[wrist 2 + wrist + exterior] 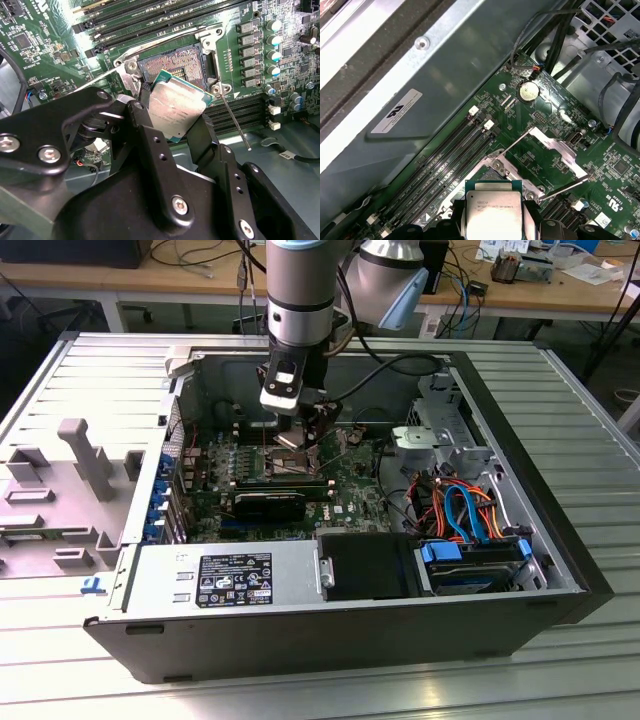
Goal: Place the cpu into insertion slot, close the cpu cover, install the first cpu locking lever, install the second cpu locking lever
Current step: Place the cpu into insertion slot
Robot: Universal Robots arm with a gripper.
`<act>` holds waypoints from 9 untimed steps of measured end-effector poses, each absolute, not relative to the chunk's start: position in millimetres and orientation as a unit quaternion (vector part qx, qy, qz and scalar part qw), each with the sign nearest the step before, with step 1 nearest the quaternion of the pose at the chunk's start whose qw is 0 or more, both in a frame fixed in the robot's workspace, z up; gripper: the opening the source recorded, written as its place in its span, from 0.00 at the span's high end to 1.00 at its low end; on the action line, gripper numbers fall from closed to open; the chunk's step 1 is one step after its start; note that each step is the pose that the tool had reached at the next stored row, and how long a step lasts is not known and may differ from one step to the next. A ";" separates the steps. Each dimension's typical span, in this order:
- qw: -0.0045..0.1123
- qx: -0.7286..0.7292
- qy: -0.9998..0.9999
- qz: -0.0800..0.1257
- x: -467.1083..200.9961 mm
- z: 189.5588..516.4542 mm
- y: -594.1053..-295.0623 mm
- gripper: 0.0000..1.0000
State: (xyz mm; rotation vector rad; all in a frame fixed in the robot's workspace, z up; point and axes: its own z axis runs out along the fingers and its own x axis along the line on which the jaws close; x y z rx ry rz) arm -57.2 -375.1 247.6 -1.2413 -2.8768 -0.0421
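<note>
Ok, status. Counts: one arm (300, 290), one pincer (176, 120), one cpu (175, 107), one insertion slot (175, 62), two thin lever rods (517, 141).

The pincer is clenched on the cpu, with two black fingers (150, 130) on opposite edges. The cpu is tilted and held just above the insertion slot, not seated. One corner overlaps the slot frame; I can't tell if it touches.

View differences:
- The second wrist view shows the slot open with its contact field bare. It also shows the fingers, one lever rod sticking out past the slot corner, and long black memory slots (150, 20) on both sides of the slot.
- In the first wrist view the cpu's metal top faces the camera and covers most of the slot. Both lever rods are raised, and the silvery plate (557, 147) between them looks like the cpu cover, swung off the slot. A coin cell (527, 91) sits further along the board, and one grey case wall carries a sticker (396, 111).
- The exterior view shows the arm reaching straight down into the case.

Containers: one computer case (545, 490) lies open on the ribbed metal desk (100, 380). Inside are a green board (350, 480), a graphics card (270, 502), a power supply (225, 580), a drive bay with blue tabs (470, 565), and orange and blue cables (455, 505). A grey plastic part (85, 455) sits on the desk outside the case, at the exterior view's left.
</note>
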 end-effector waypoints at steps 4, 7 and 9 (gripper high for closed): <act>0.004 -0.397 -0.918 -0.013 -57.2 247.5 -375.1 0.46; 0.004 -0.399 -0.917 -0.013 -57.2 247.3 -375.1 0.46; 0.004 -0.399 -0.917 -0.013 -57.2 247.2 -375.1 0.46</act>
